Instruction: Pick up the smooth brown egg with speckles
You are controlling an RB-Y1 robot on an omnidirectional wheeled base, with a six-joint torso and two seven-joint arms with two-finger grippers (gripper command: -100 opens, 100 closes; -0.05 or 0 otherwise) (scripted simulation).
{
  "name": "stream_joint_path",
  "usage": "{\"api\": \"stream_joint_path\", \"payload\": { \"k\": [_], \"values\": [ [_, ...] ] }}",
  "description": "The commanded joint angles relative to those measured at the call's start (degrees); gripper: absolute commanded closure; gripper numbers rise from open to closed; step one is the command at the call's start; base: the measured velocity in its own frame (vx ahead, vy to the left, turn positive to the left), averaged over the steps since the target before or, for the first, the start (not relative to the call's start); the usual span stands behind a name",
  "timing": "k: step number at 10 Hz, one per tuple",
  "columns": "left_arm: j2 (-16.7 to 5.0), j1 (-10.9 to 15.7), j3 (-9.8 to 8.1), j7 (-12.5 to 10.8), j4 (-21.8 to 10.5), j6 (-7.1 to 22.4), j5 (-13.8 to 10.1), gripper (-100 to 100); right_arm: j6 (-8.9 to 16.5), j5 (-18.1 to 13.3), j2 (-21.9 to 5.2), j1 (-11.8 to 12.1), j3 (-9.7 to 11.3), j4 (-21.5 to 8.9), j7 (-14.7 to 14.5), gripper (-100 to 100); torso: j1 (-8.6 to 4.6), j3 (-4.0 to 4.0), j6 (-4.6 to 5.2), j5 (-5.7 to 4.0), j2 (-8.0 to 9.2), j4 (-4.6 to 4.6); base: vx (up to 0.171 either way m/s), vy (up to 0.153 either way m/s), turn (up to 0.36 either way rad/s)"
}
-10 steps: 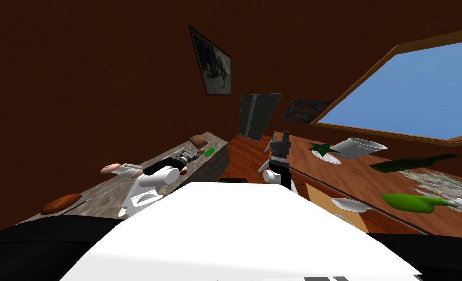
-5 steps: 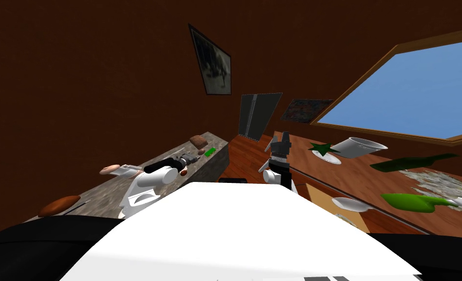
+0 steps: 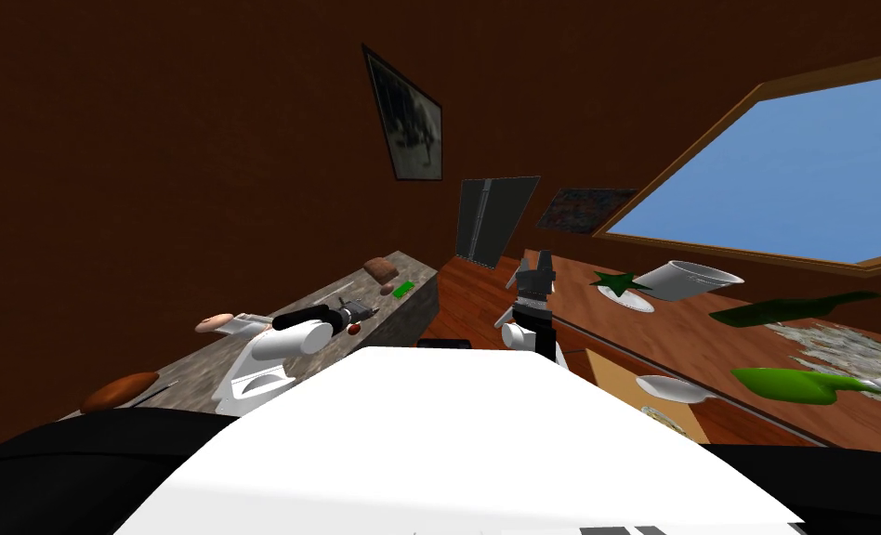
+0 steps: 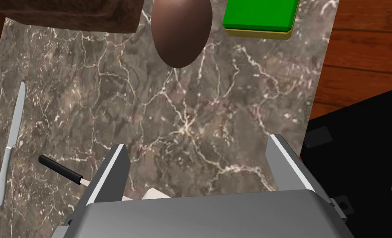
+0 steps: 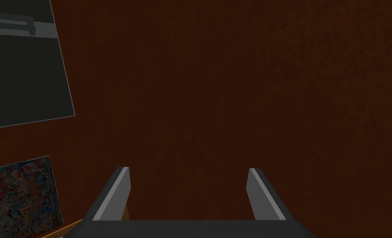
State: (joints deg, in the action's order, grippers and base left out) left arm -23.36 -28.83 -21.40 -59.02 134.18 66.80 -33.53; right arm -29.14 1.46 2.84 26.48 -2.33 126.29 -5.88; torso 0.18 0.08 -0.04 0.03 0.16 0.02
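Dim dark-brown walls (image 3: 151,139), bright blue window (image 3: 782,176), wide-lens splay toward the head view's corners.

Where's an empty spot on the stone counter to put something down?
The biggest bare patch of the marble counter lies between the egg and the open left claw. Another runs from the green block along the counter's edge. It is crowded where the brown lump, egg and green block sit close, and beside the knife and black-handled tool.
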Motion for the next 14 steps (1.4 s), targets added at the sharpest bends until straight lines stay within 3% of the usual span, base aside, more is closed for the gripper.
{"api": "stream_joint_path", "payload": {
  "k": [1,2,7,8,9,10,14],
  "values": [
    [-0.8,0.0,0.0,-0.8,-1.2,2.9,-0.6,-100,0.0,0.0,0.0,0.0,0.0,0.0,0.0,0,0.0,0.0,0.0,0.0,0.0,0.0,-0.012,0.044,0.008],
    [-0.8,0.0,0.0,-0.8,-1.2,3.2,-0.6,-100,0.0,0.0,0.0,0.0,0.0,0.0,0.0,0,0.0,0.01,0.0,0.0,0.01,0.0,-0.013,0.03,0.004],
    [-2.9,-2.5,-0.19,-2.7,-3.5,11.0,-3.6,-100,0.0,0.0,0.0,0.0,0.0,0.0,0.0,0,0.09,0.05,-0.01,0.02,0.09,0.02,-0.029,0.063,0.033],
    [-3.0,-1.8,-0.5,-2.7,-3.3,10.3,-3.5,-100,0.0,0.0,0.0,0.0,0.0,0.0,0.0,0,0.13,0.08,-0.02,0.03,0.14,0.03,-0.022,0.038,0.008],
    [-3.1,-1.9,-0.56,-2.7,-3.4,10.6,-3.6,0,0.0,0.0,0.0,0.0,0.0,0.0,0.0,0,-0.02,0.05,0.01,0.0,0.08,0.02,-0.004,0.007,-0.003],
    [-2.8,-1.5,-0.22,-1.9,-5.0,9.6,-3.2,-100,0.0,0.0,0.0,0.0,0.0,0.0,0.0,0,-0.14,0.01,0.01,-0.03,0.02,0.01,0.007,-0.001,-0.014],
    [-2.0,-0.5,0.59,-0.1,-8.7,7.4,-2.2,-100,0.0,0.0,0.0,0.0,0.0,0.0,0.0,0,-0.26,-0.08,0.01,-0.06,-0.13,-0.03,0.022,-0.012,-0.012]
  ]
}}
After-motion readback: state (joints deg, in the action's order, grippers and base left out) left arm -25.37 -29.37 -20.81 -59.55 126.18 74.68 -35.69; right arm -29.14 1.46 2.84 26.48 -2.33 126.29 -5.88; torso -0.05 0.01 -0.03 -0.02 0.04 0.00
